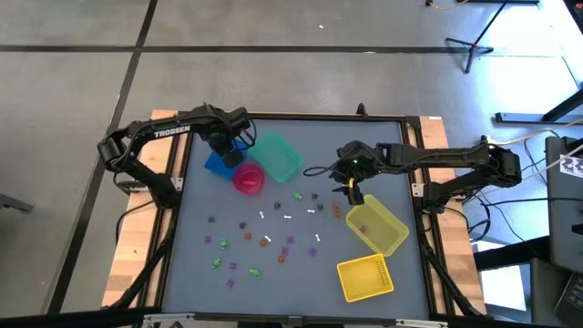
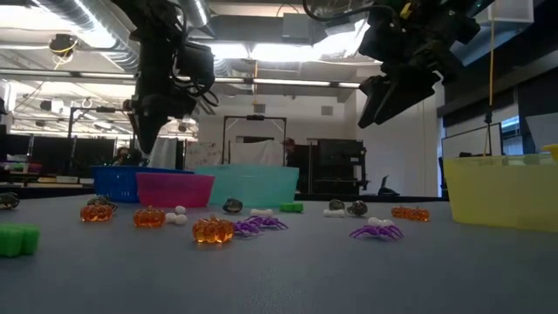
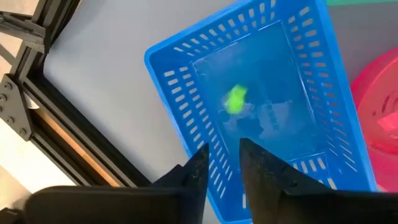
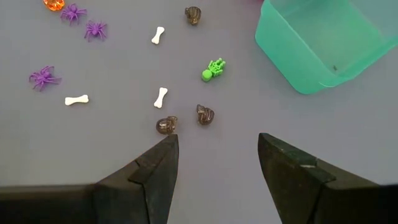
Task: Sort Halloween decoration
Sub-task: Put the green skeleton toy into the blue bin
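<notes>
The table top [image 1: 291, 264] looks smooth and matt grey, with a dark metal frame [image 3: 18, 112] round it and bare pale wood [image 1: 127, 260] at the sides. The blue bin [image 3: 186, 93] is shiny plastic full of little slots, the teal bin [image 4: 292, 56] is see-through plastic – smooth and a bit cloudy. The orange pumpkins [image 2: 212, 229] are glossy like glass, the white bones [image 4: 160, 97] look matt, and the right gripper [image 4: 217, 155] has dull black fingers [image 4: 155, 168] spread wide apart

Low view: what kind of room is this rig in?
Likely a robotics lab or workshop: exposed ceiling ducts, dark equipment racks behind the table, and in the high view a bare concrete floor with a tripod.
</notes>
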Motion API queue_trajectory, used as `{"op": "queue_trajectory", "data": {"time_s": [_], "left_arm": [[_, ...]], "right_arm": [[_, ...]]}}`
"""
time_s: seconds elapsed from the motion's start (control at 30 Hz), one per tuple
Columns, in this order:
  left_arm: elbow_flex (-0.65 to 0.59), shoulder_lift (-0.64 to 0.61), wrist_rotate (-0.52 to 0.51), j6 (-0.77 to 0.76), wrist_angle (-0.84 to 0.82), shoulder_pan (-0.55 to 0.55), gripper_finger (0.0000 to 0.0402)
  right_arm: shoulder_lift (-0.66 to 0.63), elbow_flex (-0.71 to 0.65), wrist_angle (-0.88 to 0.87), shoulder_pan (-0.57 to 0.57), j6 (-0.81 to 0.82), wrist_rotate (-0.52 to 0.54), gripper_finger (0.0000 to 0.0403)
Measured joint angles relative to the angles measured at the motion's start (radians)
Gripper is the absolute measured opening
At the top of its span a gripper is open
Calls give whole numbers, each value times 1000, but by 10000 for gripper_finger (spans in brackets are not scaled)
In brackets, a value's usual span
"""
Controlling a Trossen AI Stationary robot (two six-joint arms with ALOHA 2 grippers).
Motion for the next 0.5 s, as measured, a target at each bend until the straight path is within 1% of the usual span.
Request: {"op": "queue_trajectory", "data": {"time_s": [0.27, 0.5], "left_arm": [[0, 0, 0, 0, 5, 0, 125], [0, 0, 9, 0, 6, 0, 144]], "right_arm": [[0, 0, 0, 0, 0, 0, 220], [0, 0, 0, 0, -1, 0, 220]]}}
